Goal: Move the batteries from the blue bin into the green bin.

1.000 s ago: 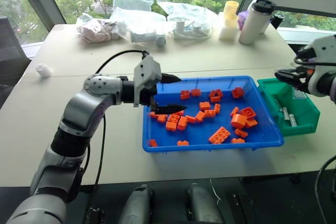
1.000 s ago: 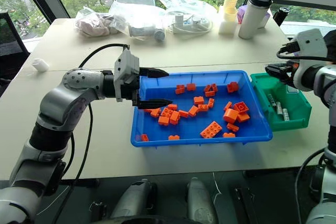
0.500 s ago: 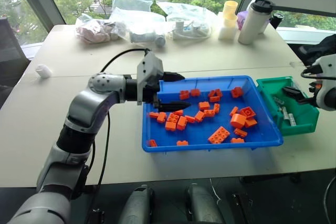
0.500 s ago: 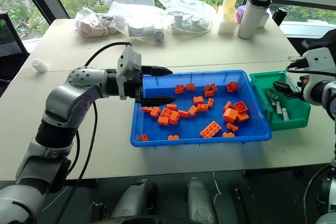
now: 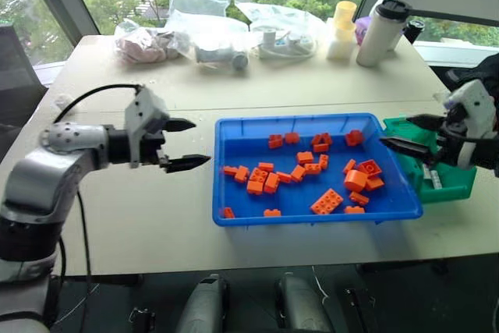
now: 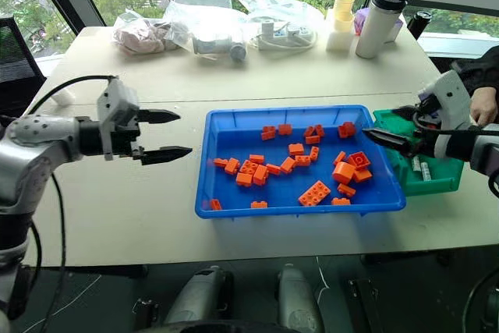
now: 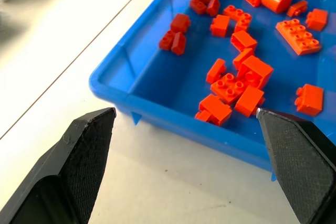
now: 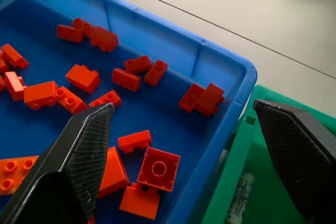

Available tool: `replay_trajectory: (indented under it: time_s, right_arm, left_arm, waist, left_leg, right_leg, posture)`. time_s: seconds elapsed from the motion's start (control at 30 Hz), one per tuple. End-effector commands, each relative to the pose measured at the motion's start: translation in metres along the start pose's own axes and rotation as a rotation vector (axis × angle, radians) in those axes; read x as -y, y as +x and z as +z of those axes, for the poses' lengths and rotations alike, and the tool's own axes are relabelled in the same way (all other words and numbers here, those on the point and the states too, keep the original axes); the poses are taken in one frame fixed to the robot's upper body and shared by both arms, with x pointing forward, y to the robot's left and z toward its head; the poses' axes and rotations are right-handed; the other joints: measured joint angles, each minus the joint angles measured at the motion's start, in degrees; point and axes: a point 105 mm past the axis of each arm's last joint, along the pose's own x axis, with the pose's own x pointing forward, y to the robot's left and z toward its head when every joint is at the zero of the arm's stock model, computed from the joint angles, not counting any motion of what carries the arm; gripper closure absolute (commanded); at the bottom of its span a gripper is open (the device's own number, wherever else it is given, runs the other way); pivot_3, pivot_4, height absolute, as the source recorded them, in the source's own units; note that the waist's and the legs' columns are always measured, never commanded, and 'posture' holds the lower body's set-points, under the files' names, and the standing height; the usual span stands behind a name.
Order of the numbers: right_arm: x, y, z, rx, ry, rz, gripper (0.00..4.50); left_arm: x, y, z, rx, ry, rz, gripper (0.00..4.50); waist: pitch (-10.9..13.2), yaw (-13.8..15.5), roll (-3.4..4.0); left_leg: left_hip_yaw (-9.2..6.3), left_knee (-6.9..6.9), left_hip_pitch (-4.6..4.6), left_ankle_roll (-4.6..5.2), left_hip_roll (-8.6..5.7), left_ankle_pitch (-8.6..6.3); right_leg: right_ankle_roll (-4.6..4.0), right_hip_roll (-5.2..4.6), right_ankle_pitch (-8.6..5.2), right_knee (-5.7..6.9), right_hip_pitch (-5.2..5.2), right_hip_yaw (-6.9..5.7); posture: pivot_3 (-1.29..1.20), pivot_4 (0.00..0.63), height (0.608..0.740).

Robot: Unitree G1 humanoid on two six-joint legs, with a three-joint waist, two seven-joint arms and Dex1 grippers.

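Left gripper [image 5: 187,144] spread, empty, blue bin [image 5: 234,216] with orange bricks [image 5: 326,201] ahead; right gripper [image 5: 412,135] spread, empty, over green bin [image 5: 460,182] rim.

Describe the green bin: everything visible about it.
The green bin is a small, deep rectangular box of teal-green plastic, sitting upright on the pale table right against the right end of the blue bin. A few slim silver batteries lie inside on its floor. The right claw hangs open above its left side, over the blue bin's rim, not touching it.
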Motion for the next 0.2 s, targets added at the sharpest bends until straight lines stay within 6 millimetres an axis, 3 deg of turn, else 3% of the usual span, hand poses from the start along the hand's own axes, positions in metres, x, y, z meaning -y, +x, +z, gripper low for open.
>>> replay_trajectory:
  time_s: [0.03,0.2]
  right_arm:
    - [-0.014,-0.017,0.011,0.031,-0.026,0.065,0.09]
    - [-0.026,-0.012,0.003,0.033,0.0,0.108,0.09]
  left_arm:
    - [0.007,-0.015,0.008,0.01,0.007,0.033,0.0]
    - [0.012,-0.012,-0.001,0.017,-0.069,0.053,0.0]
  waist:
    - [0.0,-0.1,0.01]
    - [0.0,-0.5,0.0]
  left_leg:
    - [0.0,0.0,0.03,0.0,0.0,0.0]
    - [0.0,-0.01,0.1,0.0,0.07,0.0]
  right_leg:
    - [0.0,0.0,0.0,0.0,0.02,0.0]
    - [0.0,0.01,0.0,0.03,0.07,0.0]
  posture:
    - [0.0,0.15,0.74]
    - [0.0,0.15,0.74]
